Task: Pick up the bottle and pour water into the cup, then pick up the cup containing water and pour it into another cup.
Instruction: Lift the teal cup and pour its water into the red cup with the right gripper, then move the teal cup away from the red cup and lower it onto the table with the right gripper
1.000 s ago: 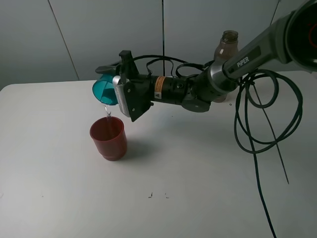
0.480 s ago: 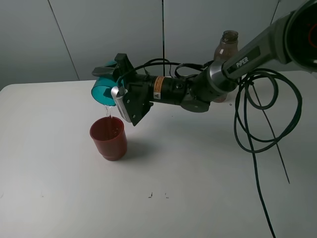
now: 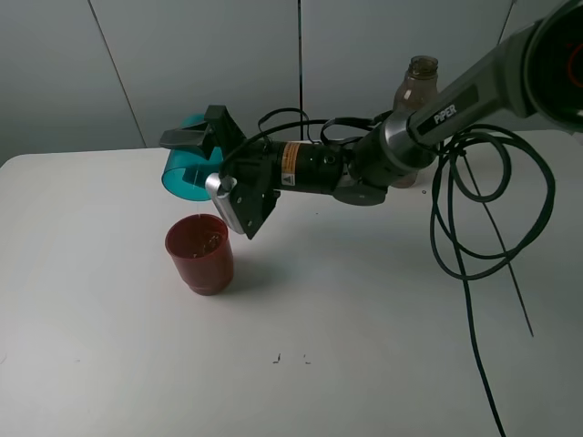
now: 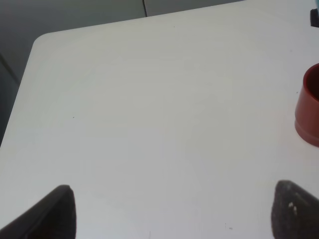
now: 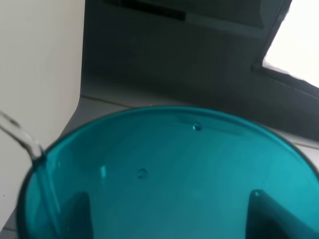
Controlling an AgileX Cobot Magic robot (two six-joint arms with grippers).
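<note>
The white table (image 3: pixel 383 346) is being used as the work surface, and the right arm (image 3: pixel 455 96) is being stretched across it from the right side toward the left. The bottle (image 3: pixel 417 86) is being left upright at the back, behind that arm and well apart from the pouring.

The teal cup (image 3: pixel 182 171) is being held by the right gripper (image 3: pixel 205 159), whose jaws are clamped tight across the cup's wall; the cup is being tipped well past level, with its mouth turned down and out. The red cup (image 3: pixel 200 255) is standing on the table directly beneath the teal cup's lowered lip, not touching it. In the right wrist view, the teal cup (image 5: pixel 164 179) is looking nearly drained, with a few drops clinging inside and a thin thread of water (image 5: pixel 22 137) being shed over the rim.

Judged from this, the pour is nearing its end. It is best finished by the lip being kept over the middle of the red cup, the tilt being held until the dripping stops, and the cup being righted slowly so that nothing is flung onto the table.

The left gripper (image 4: pixel 169 214) is being held idle over bare table beside the red cup (image 4: pixel 309 109), its two fingertips (image 4: pixel 55 209) standing wide apart with nothing between them.
</note>
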